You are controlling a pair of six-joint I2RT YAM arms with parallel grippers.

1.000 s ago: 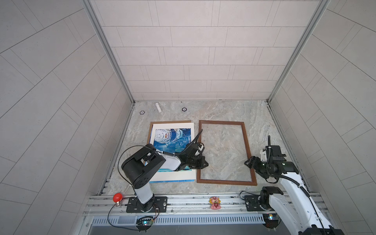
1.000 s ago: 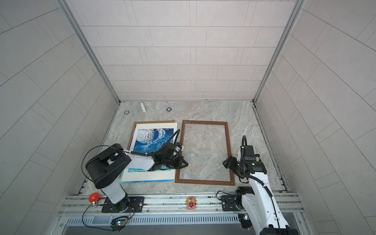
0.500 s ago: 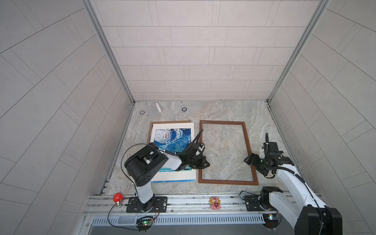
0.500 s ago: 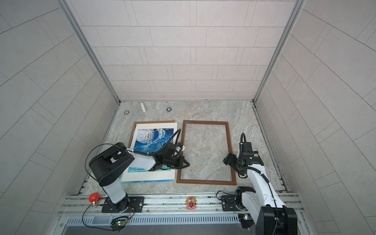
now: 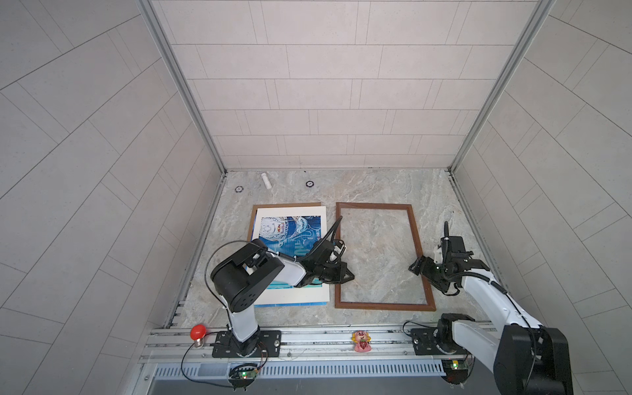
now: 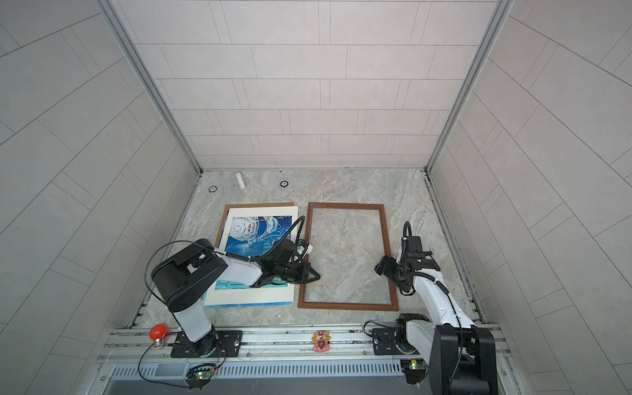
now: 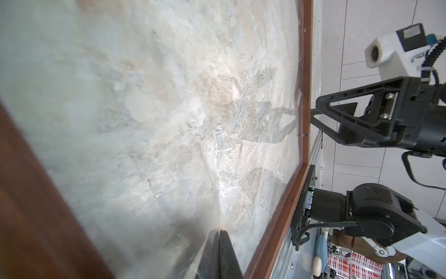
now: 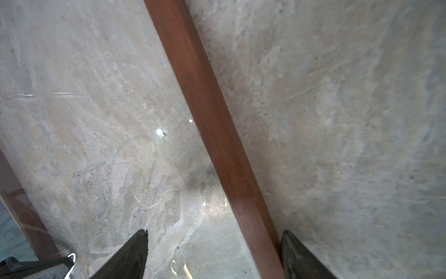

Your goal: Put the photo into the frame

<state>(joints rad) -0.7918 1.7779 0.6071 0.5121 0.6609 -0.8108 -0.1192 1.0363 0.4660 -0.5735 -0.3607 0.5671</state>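
Note:
The photo (image 5: 290,229) (image 6: 260,229), a blue print with a cream border, lies face up on the left. It rests on a brown backing board (image 5: 253,219). To its right the dark-brown frame (image 5: 372,205) (image 6: 345,205) lies flat with its clear pane over the marble. My left gripper (image 5: 352,275) (image 6: 318,275) (image 7: 219,233) is shut and empty, its tip low over the pane just inside the frame's left rail. My right gripper (image 5: 415,269) (image 6: 379,268) (image 8: 214,235) is open, its two fingers on either side of the frame's right rail (image 8: 205,96). In the right wrist view one finger appears to touch the rail's outer side.
A small white cylinder (image 5: 266,180) and two dark rings (image 5: 239,189) (image 5: 310,183) lie near the back wall. A red bulb (image 5: 198,331) and a pink figurine (image 5: 361,340) sit on the front rail. Tiled walls close in on both sides.
My left gripper has moved a little to the right, and the frame's near end has shifted slightly right with it. The right gripper stays at the right rail while its arm has swung.

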